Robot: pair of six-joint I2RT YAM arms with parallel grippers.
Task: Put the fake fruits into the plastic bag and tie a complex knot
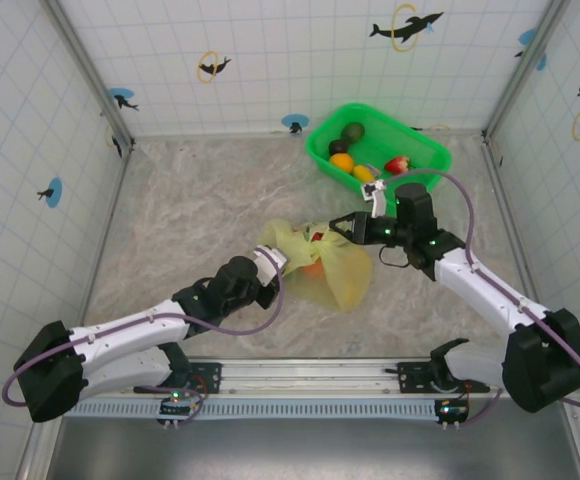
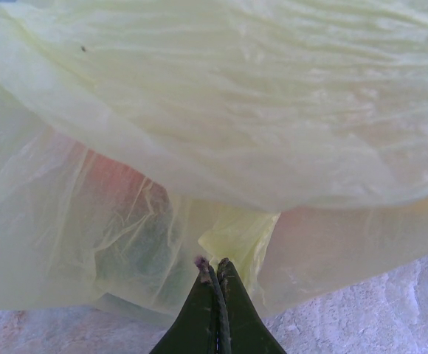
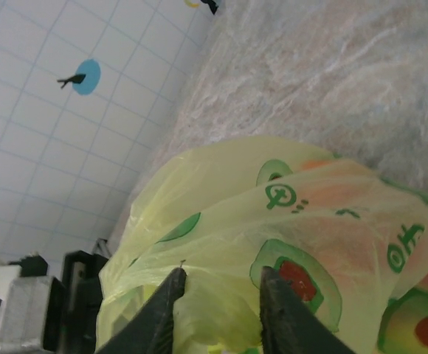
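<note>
Marbled grey table (image 1: 170,200), boxed in by white tiled walls (image 1: 270,50) with dolphin stickers.

Left arm: reaches in from the near-left corner toward mid-table. Left gripper (image 1: 273,262) sits at the left edge of the bag (image 1: 342,272). In the left wrist view the fingers (image 2: 232,310) are pressed together with no gap, and their tips touch a fold of the film. Cannot tell whether any film is caught between them.

Bag: mid-table, between the two grippers, bulging with fruit, its top drawn up toward them. It is pale yellow and translucent, with green printed motifs on the side facing the right wrist camera. From above, an orange fruit (image 1: 313,268) shows through the film near the middle, and a red fruit (image 1: 317,237) shows at the top edge. The left wrist view gives pinkish and dark green blurs behind the film, with shapes too soft to name.

Right arm: comes in from the near-right corner. Right gripper (image 1: 342,228) is at the upper right edge of the bag, next to the red fruit. In the right wrist view the two fingers (image 3: 162,317) stand apart with a bunch of film between them. Cannot tell whether they clamp it or only straddle it.

Basket (image 1: 425,148): bright green, at the far right by the back wall, well apart from the bag. It holds a dark green fruit (image 1: 353,132), a second orange one (image 1: 342,161), a yellow one (image 1: 363,172) and a strawberry (image 1: 397,164).
</note>
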